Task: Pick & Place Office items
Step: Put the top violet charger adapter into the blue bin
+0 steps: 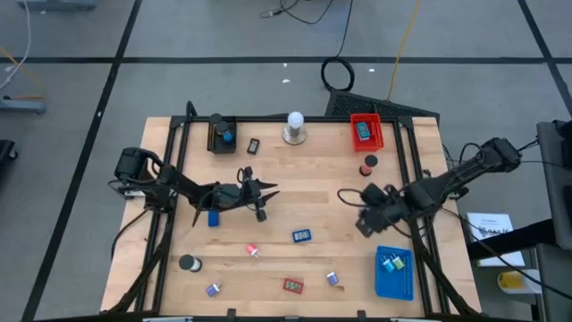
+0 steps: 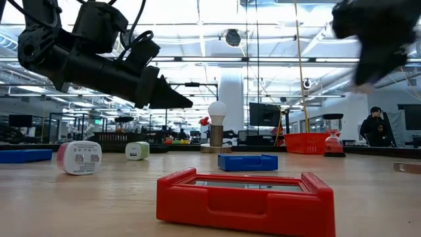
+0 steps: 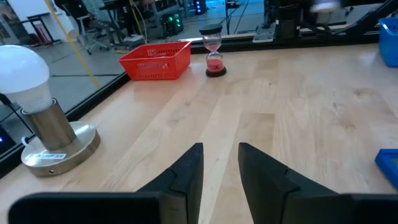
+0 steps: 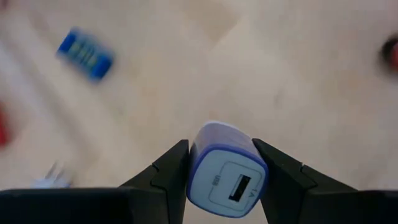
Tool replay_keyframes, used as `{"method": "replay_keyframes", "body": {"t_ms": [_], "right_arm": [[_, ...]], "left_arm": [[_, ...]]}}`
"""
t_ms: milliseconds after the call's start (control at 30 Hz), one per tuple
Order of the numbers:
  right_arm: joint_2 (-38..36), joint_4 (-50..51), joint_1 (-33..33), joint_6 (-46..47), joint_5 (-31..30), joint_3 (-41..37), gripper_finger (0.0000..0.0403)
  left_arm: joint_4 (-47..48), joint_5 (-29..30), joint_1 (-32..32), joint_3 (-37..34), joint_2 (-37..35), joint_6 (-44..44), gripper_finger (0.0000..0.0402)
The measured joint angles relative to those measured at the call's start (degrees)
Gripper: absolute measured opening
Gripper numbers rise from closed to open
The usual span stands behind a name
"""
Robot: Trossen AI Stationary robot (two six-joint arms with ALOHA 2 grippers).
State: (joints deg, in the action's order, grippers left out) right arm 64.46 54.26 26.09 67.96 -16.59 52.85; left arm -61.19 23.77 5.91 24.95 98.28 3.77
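In the low view a red case (image 2: 245, 201) is lying nearest, partly hiding the worktop (image 2: 118, 197) behind it. Beyond it the lamp (image 2: 216, 125) is standing, with a blurred hall behind. Right of the lamp, the right gripper (image 4: 219, 163) is clamping a purple charger (image 4: 225, 169), clearly visible only from its wrist. The left gripper (image 3: 221, 163) is hanging with fingers slightly apart, holding nothing.

This looks like a robotics lab or open workshop hall. A wooden worktop (image 1: 313, 210) carries a black frame and stands on a grey floor (image 1: 223, 80) marked with dark lines, with cables (image 1: 340, 72) trailing off its far edge. Across the table, the room shows ceiling strip lights (image 2: 197, 59), monitors (image 2: 264, 115), benches, and a person (image 2: 375, 125), probably at a workstation.
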Motion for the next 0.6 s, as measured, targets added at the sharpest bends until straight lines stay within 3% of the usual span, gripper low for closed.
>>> {"method": "replay_keyframes", "body": {"t_ms": [400, 600], "right_arm": [[3.50, 3.90, 21.69, 31.44, 20.91, 3.64, 0.0146], [7.24, -2.20, 25.00, 36.66, 28.62, 0.70, 0.0143]], "left_arm": [[0.75, 0.02, 0.00, 0.00, 0.00, 0.01, 0.0108], [1.03, 0.02, 0.00, 0.00, 0.00, -0.06, 0.0108]]}}
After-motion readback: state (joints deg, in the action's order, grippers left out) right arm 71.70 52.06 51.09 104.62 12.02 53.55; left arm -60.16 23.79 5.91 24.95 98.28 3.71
